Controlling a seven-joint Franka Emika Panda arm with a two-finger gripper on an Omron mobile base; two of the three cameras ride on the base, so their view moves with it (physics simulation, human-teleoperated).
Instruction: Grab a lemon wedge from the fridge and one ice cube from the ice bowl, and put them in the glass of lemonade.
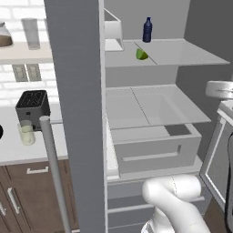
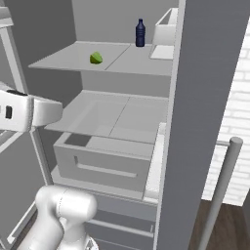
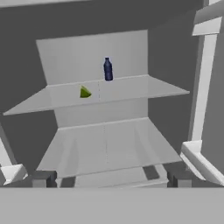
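**Fridge open, lemon wedge on the upper shelf**

The fridge (image 1: 77, 113) stands with its doors swung wide, its grey interior facing the arm. The lemon wedge (image 1: 142, 54) lies on the upper shelf (image 1: 191, 52), near that shelf's front edge, and a dark blue bottle (image 1: 147, 30) stands upright behind it, closer to the back wall and well apart from the wedge. Below is a second, bare shelf (image 1: 154, 107), and under that a drawer (image 1: 154, 148) pulled partly out.

In the hand view the gripper (image 3: 111, 178) is released, its two dark fingertips (image 3: 43, 178) spread far apart with nothing between them; it looks into the fridge from in front of the shelves, level with the upper part of the compartment, well short of the wedge.

On the surface (image 1: 27, 150) left of the fridge, the glass of lemonade (image 1: 26, 133) stands just in front of a black toaster (image 1: 32, 105).
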